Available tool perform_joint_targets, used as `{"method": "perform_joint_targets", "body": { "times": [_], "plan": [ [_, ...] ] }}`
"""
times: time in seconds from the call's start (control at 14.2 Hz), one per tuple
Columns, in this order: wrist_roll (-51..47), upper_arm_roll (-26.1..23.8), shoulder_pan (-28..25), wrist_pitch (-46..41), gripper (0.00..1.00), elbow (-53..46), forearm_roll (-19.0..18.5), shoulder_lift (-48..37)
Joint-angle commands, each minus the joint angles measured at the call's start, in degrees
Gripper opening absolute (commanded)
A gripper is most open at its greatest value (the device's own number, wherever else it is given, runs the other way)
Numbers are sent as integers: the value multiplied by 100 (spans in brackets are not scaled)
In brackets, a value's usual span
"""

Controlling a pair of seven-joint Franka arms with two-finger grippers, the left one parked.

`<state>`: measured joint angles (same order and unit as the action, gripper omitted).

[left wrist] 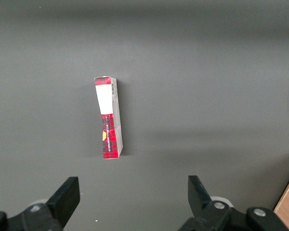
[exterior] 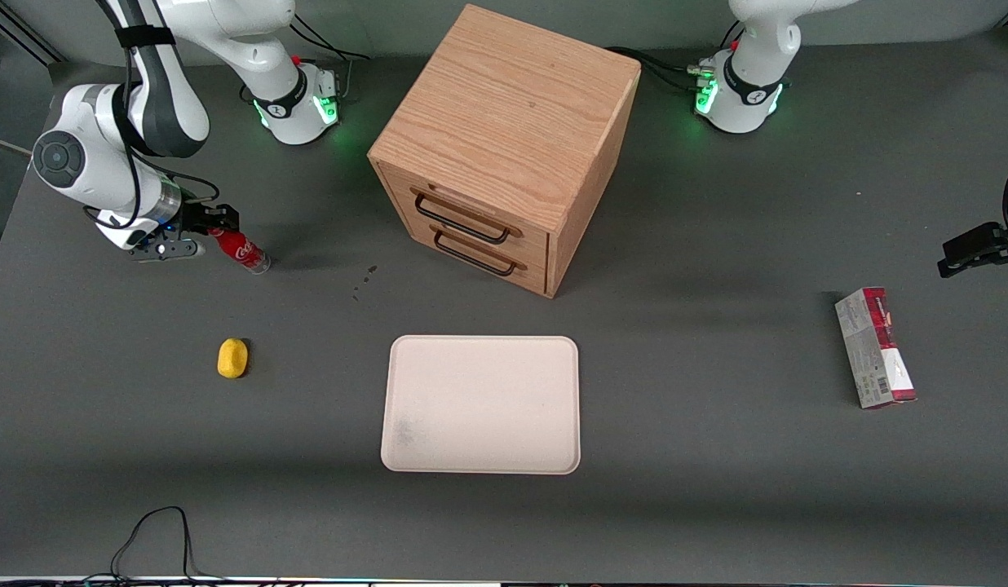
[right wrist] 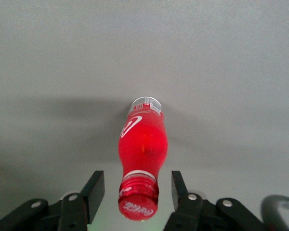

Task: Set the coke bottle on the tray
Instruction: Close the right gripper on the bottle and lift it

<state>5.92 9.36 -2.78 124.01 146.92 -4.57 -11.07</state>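
Grasp step: black two-finger gripper (right wrist: 131,190), fingers spread and not yet touching, straddles the cap end of the small red coke bottle (right wrist: 141,151) on the grey table (exterior: 716,505); next, close, lift, carry to the cream-white rectangular tray (exterior: 481,405), well apart.

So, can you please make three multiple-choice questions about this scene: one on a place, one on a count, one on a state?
1. Where is the coke bottle? A on the tray; B on the table, at the working arm's end; C on the floor.
2. How many handles has the cabinet front? A one; B two; C three.
3. The gripper is: A open; B shut on the bottle; C shut on nothing.
B: it stands on the table. B: two black handles show. A: gaps show between fingers and cap.
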Motion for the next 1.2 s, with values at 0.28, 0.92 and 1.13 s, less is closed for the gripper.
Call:
{"method": "perform_joint_targets", "body": {
  "times": [0.28,0.92,1.13],
  "plan": [
    [137,57,-56,167,17,-85,-8,43],
    [138,31,-56,-779,0,-1118,-8,-1],
    [146,4,-56,-1860,0,-2156,0,43]
  ]
}}
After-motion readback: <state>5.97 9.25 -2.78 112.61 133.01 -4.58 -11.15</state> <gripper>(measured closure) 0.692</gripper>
